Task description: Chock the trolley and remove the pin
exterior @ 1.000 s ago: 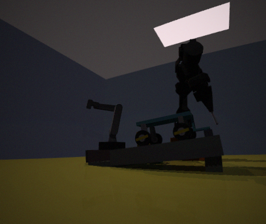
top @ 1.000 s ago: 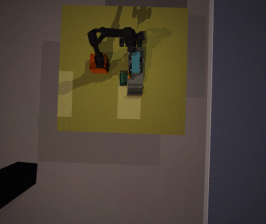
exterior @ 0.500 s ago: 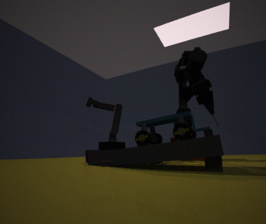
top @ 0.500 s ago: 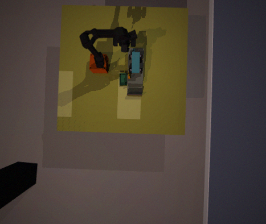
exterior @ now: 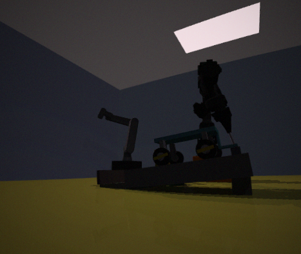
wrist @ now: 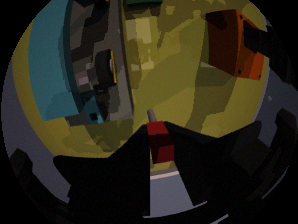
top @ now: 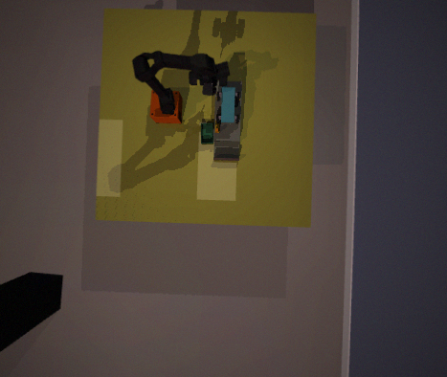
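The trolley (top: 229, 102) (exterior: 187, 136) (wrist: 51, 70) has a teal deck and black wheels and stands on the grey ramp (top: 226, 146) (exterior: 181, 171). My gripper (top: 209, 87) (exterior: 227, 125) (wrist: 154, 127) is shut on the red-headed stop pin (wrist: 158, 133). I hold the pin in the air beside the trolley's uphill end. Its thin shaft (exterior: 231, 138) hangs down from the fingers. A bit of the orange and yellow chock (top: 217, 127) (exterior: 195, 158) shows by a trolley wheel; I cannot tell whether it touches the wheel. The green tray (top: 207, 132) sits on the floor beside the ramp.
The arm's orange base (top: 166, 108) (wrist: 233, 44) stands left of the ramp. A second dark arm-like stand (exterior: 127, 135) rises behind the low end of the ramp. The yellow floor mat (top: 269, 182) surrounds everything.
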Available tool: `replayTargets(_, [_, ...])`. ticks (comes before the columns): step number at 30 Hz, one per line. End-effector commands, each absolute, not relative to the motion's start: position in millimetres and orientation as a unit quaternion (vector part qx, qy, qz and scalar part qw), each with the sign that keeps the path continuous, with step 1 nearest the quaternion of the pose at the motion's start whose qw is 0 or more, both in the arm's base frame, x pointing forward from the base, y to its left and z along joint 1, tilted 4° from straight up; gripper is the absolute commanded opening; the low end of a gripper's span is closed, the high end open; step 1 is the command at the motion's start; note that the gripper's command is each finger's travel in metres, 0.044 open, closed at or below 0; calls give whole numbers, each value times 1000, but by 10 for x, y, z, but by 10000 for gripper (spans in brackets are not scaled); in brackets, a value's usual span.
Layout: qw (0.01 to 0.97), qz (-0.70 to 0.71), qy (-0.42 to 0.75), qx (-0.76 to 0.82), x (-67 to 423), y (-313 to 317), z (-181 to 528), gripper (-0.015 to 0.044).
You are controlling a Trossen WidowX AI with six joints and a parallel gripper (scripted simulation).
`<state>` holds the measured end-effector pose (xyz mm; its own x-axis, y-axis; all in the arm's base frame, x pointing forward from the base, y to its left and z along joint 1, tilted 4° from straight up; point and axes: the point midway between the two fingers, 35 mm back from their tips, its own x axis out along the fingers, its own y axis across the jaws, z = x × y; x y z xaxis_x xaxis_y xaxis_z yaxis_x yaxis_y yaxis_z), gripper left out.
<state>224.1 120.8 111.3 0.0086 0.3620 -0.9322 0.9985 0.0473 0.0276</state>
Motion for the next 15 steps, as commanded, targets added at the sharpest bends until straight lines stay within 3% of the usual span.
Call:
replayTargets(1, [417, -378, 593, 576, 2243, 1081, 1089, 0])
replayTargets(15, [418, -380, 592, 575, 2291, 574, 970, 0])
